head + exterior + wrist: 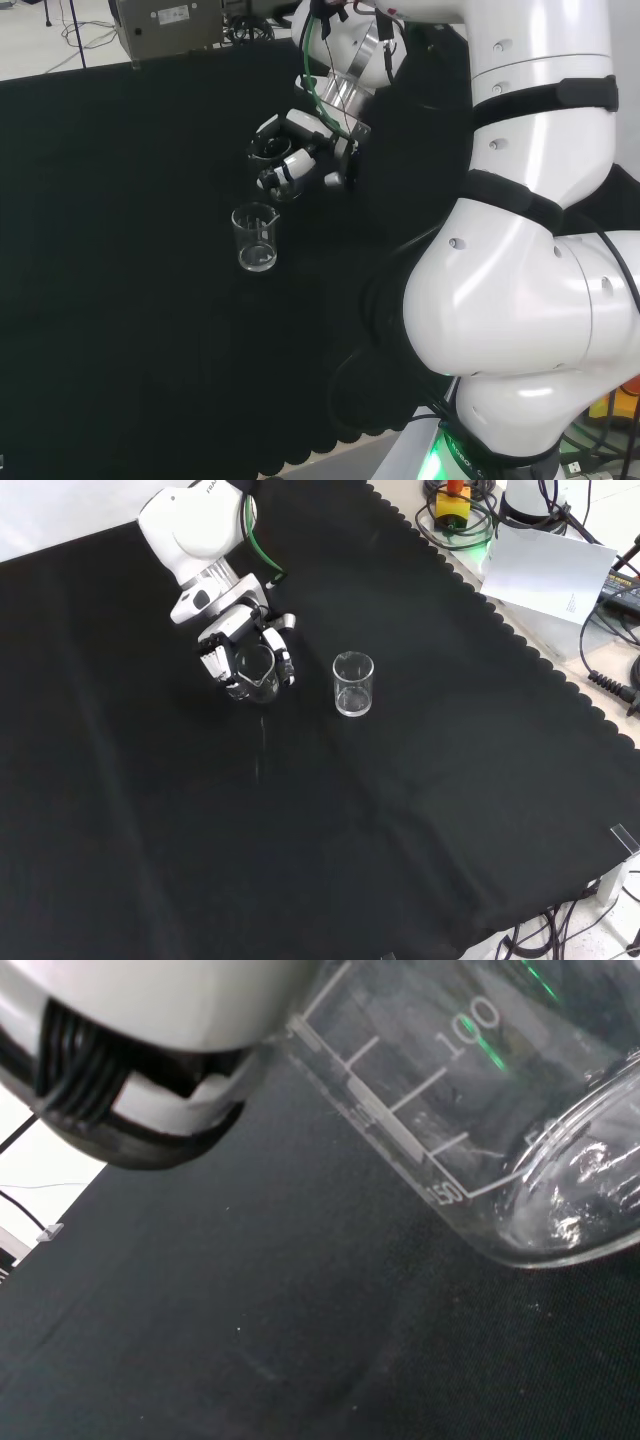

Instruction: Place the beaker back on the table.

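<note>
The hand (232,640) holds a clear glass beaker (252,672), its fingers curled round the wall. In the front view the beaker hangs low over the black cloth, left of a second clear beaker (353,684) that stands upright on its own. In the head view the hand (300,155) sits just above and right of that standing beaker (256,236), and the held beaker (268,150) shows dark between the fingers. The wrist view has the held beaker (480,1110) close up, tilted, with printed scale marks, beside a white and black finger (140,1050).
Black cloth (300,830) covers the bench, with a scalloped edge at the front view's right. Cables, a white sheet (545,572) and a yellow-red device (452,500) lie beyond that edge. A grey box (165,25) stands past the cloth's far side in the head view.
</note>
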{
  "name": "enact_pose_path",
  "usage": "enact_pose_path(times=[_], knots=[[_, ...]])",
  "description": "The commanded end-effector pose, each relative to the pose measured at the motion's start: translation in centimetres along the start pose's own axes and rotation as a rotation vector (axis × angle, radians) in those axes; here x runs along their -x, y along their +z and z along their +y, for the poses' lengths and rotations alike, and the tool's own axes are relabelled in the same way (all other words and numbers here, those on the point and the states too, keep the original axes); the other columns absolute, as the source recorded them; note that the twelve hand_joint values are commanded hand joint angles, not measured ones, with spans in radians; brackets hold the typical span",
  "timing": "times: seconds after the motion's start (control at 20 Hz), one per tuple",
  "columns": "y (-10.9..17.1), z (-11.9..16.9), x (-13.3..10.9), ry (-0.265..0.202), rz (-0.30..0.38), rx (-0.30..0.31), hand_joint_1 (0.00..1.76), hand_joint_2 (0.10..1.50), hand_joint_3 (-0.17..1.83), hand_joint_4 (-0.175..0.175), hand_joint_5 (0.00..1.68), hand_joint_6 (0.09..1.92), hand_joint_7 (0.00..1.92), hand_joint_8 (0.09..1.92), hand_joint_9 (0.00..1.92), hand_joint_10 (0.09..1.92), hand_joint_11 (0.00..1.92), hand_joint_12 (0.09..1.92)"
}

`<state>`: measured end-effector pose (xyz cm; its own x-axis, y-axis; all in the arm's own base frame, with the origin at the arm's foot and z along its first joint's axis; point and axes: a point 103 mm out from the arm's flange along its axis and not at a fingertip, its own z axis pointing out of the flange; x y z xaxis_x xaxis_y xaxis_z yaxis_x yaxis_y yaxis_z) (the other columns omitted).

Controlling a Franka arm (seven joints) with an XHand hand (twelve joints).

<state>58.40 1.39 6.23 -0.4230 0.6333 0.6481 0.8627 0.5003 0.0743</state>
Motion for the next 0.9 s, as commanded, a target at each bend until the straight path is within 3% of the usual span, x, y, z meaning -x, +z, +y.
enact_pose_path(times=[0.05,0.7,0.9], knots=[[0.0,0.1,0.5,-0.005,0.004,0.005,1.12,0.69,0.59,0.173,1.28,0.64,1.66,0.09,1.66,0.09,1.58,0.48],[0.1,0.4,1.3,-0.003,-0.040,-0.050,1.12,0.73,0.53,0.155,1.25,0.66,1.62,0.09,1.61,0.09,1.48,0.55],[0.4,0.0,1.7,0.018,-0.005,-0.092,1.11,0.81,0.41,0.157,1.23,0.66,1.53,0.09,1.53,0.09,1.31,0.69]])
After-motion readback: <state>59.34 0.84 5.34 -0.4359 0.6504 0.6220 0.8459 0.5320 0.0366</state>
